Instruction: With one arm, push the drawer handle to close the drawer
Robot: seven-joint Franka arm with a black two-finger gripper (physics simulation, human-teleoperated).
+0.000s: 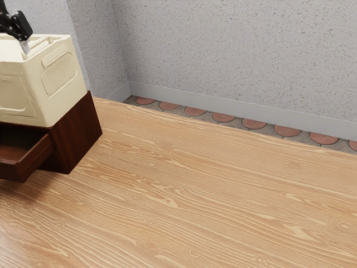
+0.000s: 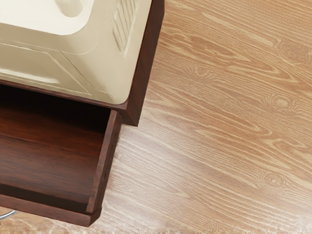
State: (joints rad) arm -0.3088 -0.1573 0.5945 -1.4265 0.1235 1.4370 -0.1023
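At the exterior view's upper left edge, the black gripper [image 1: 21, 31] is over the top of the cream box; how its jaws stand cannot be made out. Below that box, the dark brown drawer [image 1: 34, 159] sticks out of its wooden cabinet [image 1: 80, 134], pulled well open. In the wrist view the drawer [image 2: 53, 163] shows its bare inside, and a bit of the curved silver handle [image 2: 9, 214] appears beyond its front panel. The gripper is apart from the handle, higher up and toward the cabinet side.
A cream box [image 1: 58, 72] with raised panels rests on the cabinet, its rim close beneath the gripper. The wood-grained tabletop [image 1: 195, 195] spreads beside the cabinet. Behind it stands a speckled grey wall [image 1: 240, 50].
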